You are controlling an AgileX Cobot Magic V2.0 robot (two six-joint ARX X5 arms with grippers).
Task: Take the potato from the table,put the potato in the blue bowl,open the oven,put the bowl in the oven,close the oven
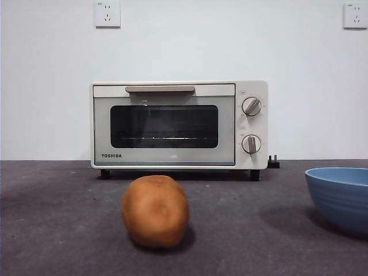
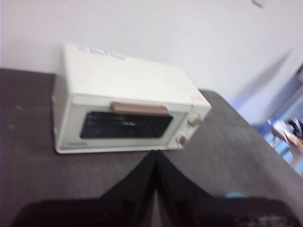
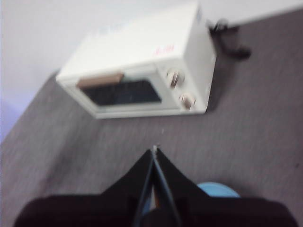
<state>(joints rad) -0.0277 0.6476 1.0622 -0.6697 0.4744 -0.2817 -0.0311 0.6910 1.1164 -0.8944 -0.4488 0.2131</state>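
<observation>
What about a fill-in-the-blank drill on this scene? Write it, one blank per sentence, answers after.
1. The oven door is ____.
2. The potato lies on the ____, in front of the oven.
3. The blue bowl holds ____ that the front view can show; the potato is outside it.
4. The left gripper and the right gripper both have their jaws ____.

Missing words: closed; table; nothing; shut
</observation>
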